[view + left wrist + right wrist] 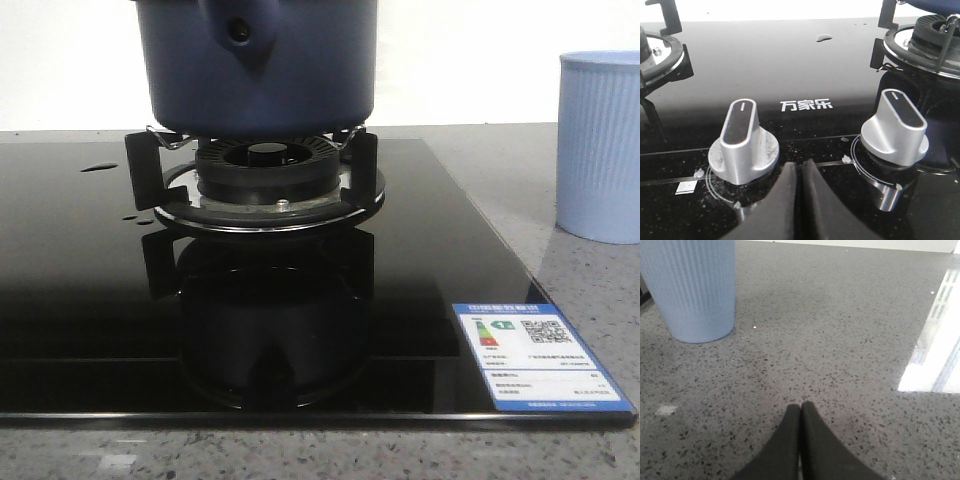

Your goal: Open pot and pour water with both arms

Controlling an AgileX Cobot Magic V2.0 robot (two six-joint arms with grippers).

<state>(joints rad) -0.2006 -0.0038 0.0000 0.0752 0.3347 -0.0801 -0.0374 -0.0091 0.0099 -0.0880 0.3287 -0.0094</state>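
The dark navy-blue pot (pixel 257 65) stands on the gas burner (pixel 268 175) of the black glass stove; its handle bracket with the round hole faces the front camera, and its top and lid are cut off by the frame. A sliver of it shows in the left wrist view (pixel 935 6). My left gripper (pixel 799 167) is shut and empty, low over the stove's front between two silver knobs. My right gripper (pixel 800 407) is shut and empty over the grey speckled counter, apart from the pale blue ribbed cup (pixel 692 287). Neither gripper shows in the front view.
The pale blue ribbed cup (pixel 600 145) stands on the counter right of the stove. Two silver knobs (pixel 742 142) (pixel 897 127) sit at the stove's front. A second burner (pixel 657 52) is to the left. An energy label (pixel 540 357) is stuck at the stove's front right corner. A water drop (pixel 823 37) lies on the glass.
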